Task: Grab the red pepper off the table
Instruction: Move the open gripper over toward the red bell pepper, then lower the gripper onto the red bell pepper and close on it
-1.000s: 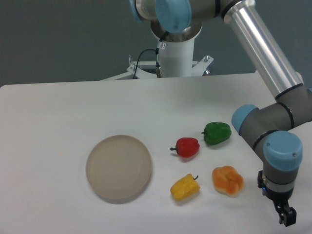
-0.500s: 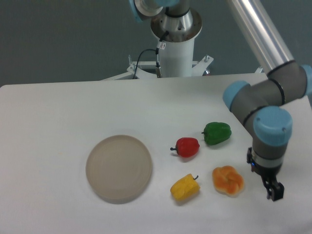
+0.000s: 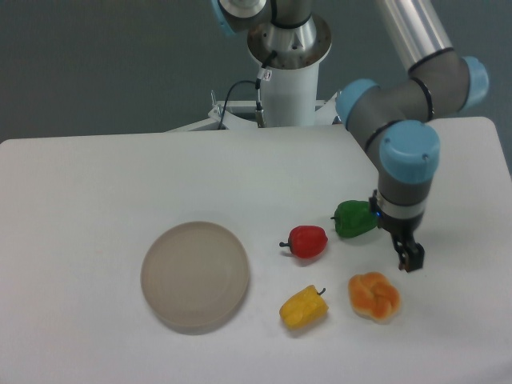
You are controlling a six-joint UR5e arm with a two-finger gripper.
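The red pepper [image 3: 308, 241] is small, glossy and red, with a thin dark stem pointing left. It lies on the white table [image 3: 96, 192], right of the middle. My gripper [image 3: 410, 257] hangs at the right, well to the right of the red pepper, above the table between the green pepper and the bread roll. It holds nothing. Its fingers are too small and dark to tell if they are open or shut.
A green pepper [image 3: 354, 218] lies just right of the red one, partly behind my wrist. An orange-brown bread roll [image 3: 374, 297] and a yellow pepper [image 3: 303, 308] lie nearer the front. A round beige plate [image 3: 195, 275] sits to the left. The arm's base [image 3: 286, 84] stands at the back.
My gripper has moved up and to the left, from the front right corner of the table to a spot beside the green pepper. The peppers and the plate have not moved.
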